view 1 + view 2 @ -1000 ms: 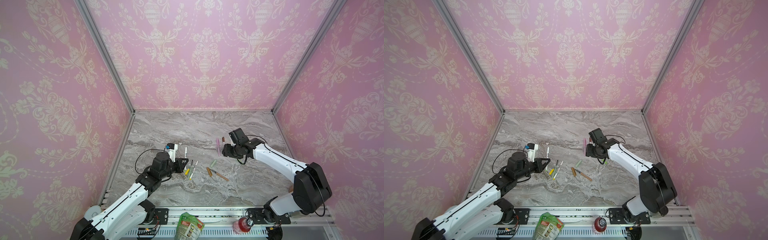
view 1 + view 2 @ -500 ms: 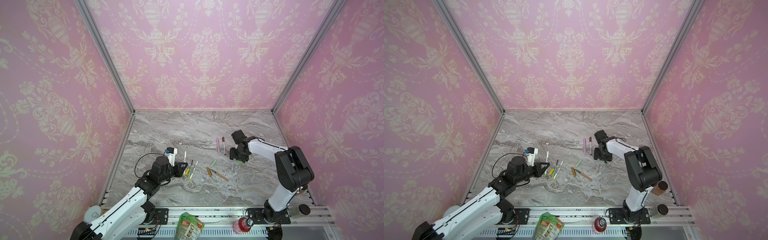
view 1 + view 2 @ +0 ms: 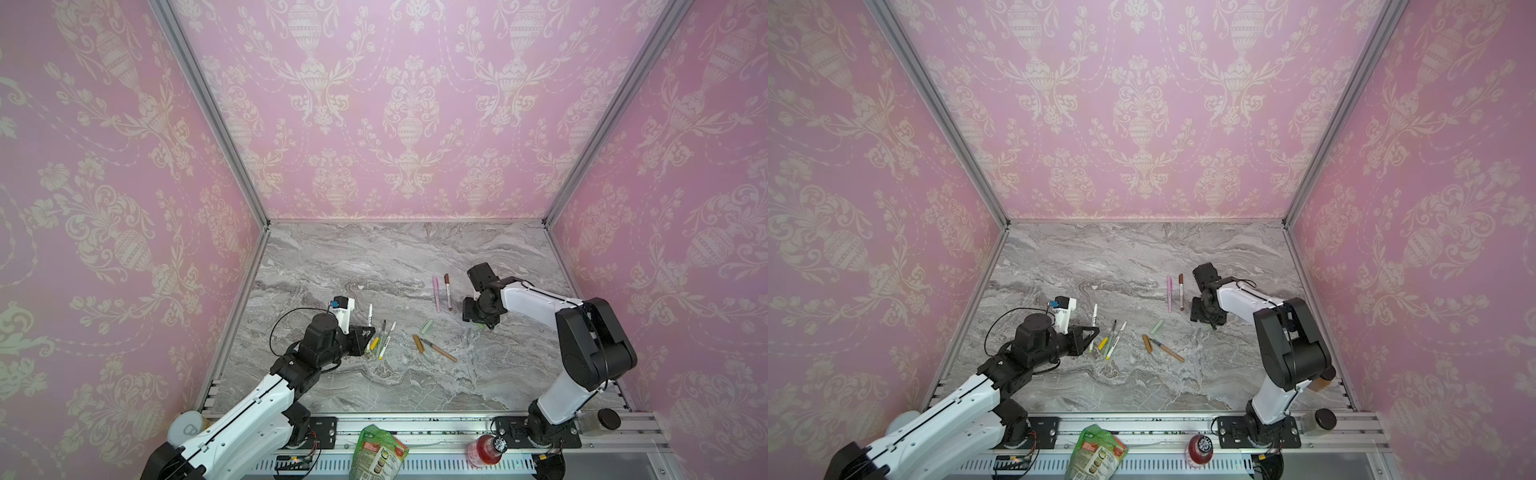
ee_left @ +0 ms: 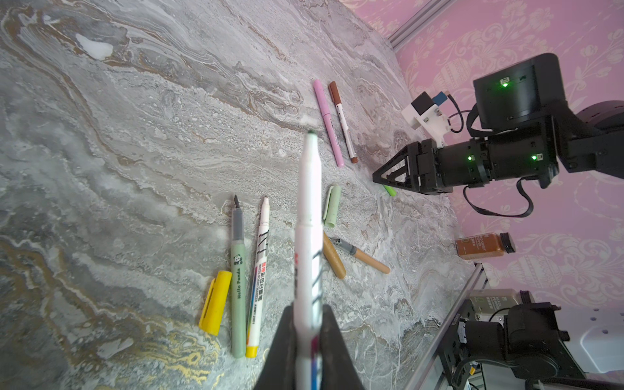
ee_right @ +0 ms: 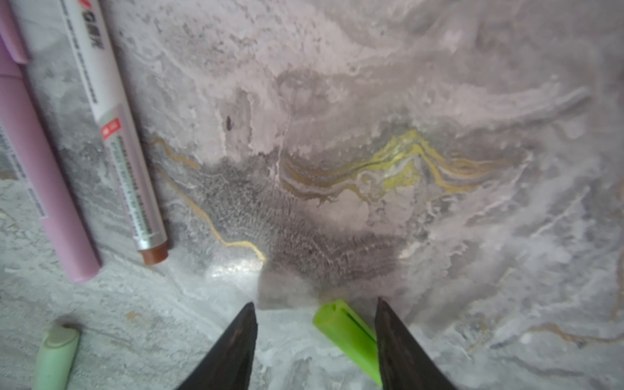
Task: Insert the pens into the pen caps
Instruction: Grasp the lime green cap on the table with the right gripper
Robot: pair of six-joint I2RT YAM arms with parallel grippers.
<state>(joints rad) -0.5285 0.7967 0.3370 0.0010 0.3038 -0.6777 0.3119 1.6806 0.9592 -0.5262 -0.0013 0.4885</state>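
Nearest the rail, the left gripper [image 4: 308,314] is clamped on the white pen [image 4: 309,202], with the barrel well out ahead of the fingers and the dark tip leading, so it looks posed as the plug waiting for its socket. Take the pale green cap [image 4: 332,206] as the marker. On the left arm's side of it lie the yellow cap [image 4: 215,299], the pale green pen [image 4: 238,287] and a yellow-ended white marker [image 4: 258,270], none of them capped. Just nearer than it, the tan cap [image 4: 334,258] lies just beside the tan pen [image 4: 366,258].

Beyond it, the right gripper [image 5: 314,301] is down at the marble tabletop [image 3: 374,257], its jaws apart astride the lime green cap [image 5: 347,334], which lies flat close to one finger (contact is too close to call). Nothing is gripped yet. I'd judge a pinch is coming.

Farthest off, the pink pen [image 3: 436,291] and the brown-capped pen [image 3: 448,291] lie side by side with caps on, and they look finished.
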